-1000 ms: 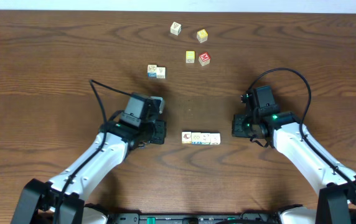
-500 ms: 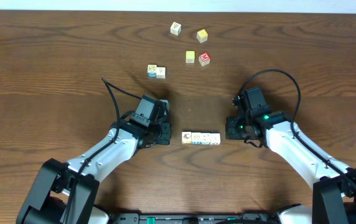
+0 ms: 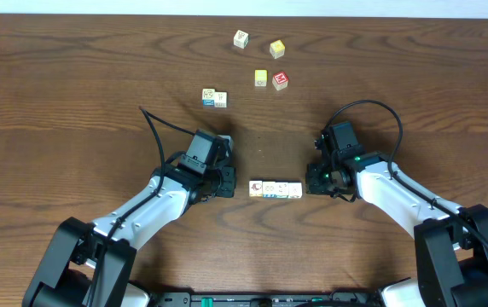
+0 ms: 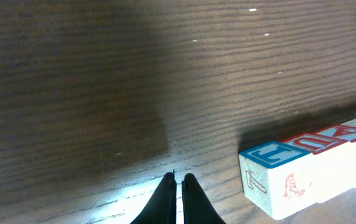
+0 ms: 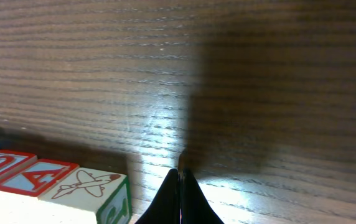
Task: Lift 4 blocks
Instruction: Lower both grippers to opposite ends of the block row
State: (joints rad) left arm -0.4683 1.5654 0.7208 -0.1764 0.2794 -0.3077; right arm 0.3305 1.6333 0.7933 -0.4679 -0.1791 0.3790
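Note:
Several blocks (image 3: 275, 189) lie end to end in a short row on the wooden table, pale cubes with blue and red letters and pictures. My left gripper (image 3: 229, 185) rests low at the row's left end, shut and empty. In the left wrist view its tips (image 4: 178, 180) sit a little left of the blue-topped end block (image 4: 277, 180). My right gripper (image 3: 309, 183) is at the row's right end, also shut and empty. In the right wrist view its tips (image 5: 181, 173) are just right of the airplane-picture block (image 5: 88, 190).
At the back of the table lie loose cubes: a cream one (image 3: 241, 38), two yellow ones (image 3: 276, 49) (image 3: 261, 78), a red-topped one (image 3: 280, 80), and a touching pair (image 3: 214, 98). Cables arch over both arms.
Both arms have moved inward toward the row of blocks. The left one closed in from the left, the right one slid left to the row's end. Both grippers stay shut.

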